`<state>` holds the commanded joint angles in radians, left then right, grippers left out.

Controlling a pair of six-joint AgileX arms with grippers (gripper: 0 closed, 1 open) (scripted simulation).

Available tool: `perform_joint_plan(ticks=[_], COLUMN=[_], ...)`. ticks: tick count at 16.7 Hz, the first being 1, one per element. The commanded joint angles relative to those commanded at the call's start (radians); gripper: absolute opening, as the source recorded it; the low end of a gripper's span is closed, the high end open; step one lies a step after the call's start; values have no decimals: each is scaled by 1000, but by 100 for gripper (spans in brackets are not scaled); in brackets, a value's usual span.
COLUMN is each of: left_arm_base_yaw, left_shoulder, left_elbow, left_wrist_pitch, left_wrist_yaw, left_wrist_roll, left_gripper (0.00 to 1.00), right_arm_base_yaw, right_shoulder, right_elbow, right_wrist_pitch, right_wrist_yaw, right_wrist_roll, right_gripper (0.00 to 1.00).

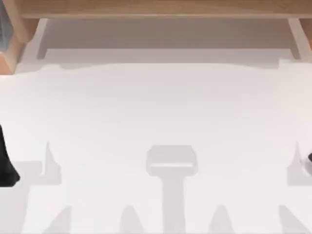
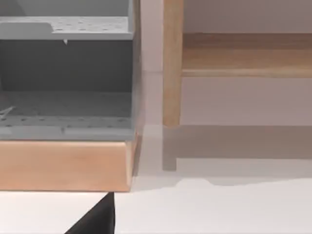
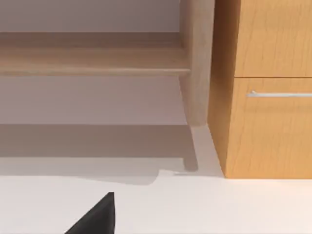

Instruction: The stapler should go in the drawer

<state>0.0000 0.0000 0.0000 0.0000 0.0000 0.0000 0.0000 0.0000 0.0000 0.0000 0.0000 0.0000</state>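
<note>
We sit parked at a wide white table [image 1: 156, 112], with both AgileX arms drawn back to the near edges. Our left arm shows as a dark shape at the top view's left edge [image 1: 6, 161]; our right arm is a small dark sliver at the right edge [image 1: 309, 158]. This looks like a rest posture that leaves the middle of the table free.

A long pale wooden shelf [image 1: 156, 7] runs along the far side of the table, raised on slim legs and casting a soft shadow beneath.

From the left wrist camera we look at a grey perforated organiser with open tiers [image 2: 66, 73], sitting on a light wooden base [image 2: 63, 163] at the far left. A black fingertip of the left gripper [image 2: 95, 219] pokes into that picture; we cannot tell whether this pincer is open or closed.

From the right wrist camera we face an orange-brown wooden cabinet [image 3: 268, 97] at the far right, with a closed drawer front carrying a thin silver bar handle [image 3: 280, 94]. A black fingertip of the right gripper [image 3: 95, 219] appears here too, and its state is equally unclear.

We cannot find the stapler on the table or the shelf. We judge the task barely begun: the drawer probably needs pulling open first.
</note>
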Motion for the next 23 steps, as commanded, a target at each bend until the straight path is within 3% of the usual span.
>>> perform_joint_plan(ticks=[4,7,14,23], left_arm_base_yaw=[0,0,0,0], left_shoulder=[0,0,0,0], left_elbow=[0,0,0,0], left_wrist_pitch=[0,0,0,0], left_wrist_yaw=[0,0,0,0], left_wrist_roll=[0,0,0,0], left_gripper=[100,100,100,100], right_arm_base_yaw=[-16,-69,-236,-402], right_shoulder=[30,154,755,1755], right_elbow=[26,120,467,899], right_wrist_pitch=[26,127,506,983], right_wrist_yaw=[2,1,-64,-261], right_wrist_roll=[-28,-145,-638,-1281], right_gripper=[100,100,100,100])
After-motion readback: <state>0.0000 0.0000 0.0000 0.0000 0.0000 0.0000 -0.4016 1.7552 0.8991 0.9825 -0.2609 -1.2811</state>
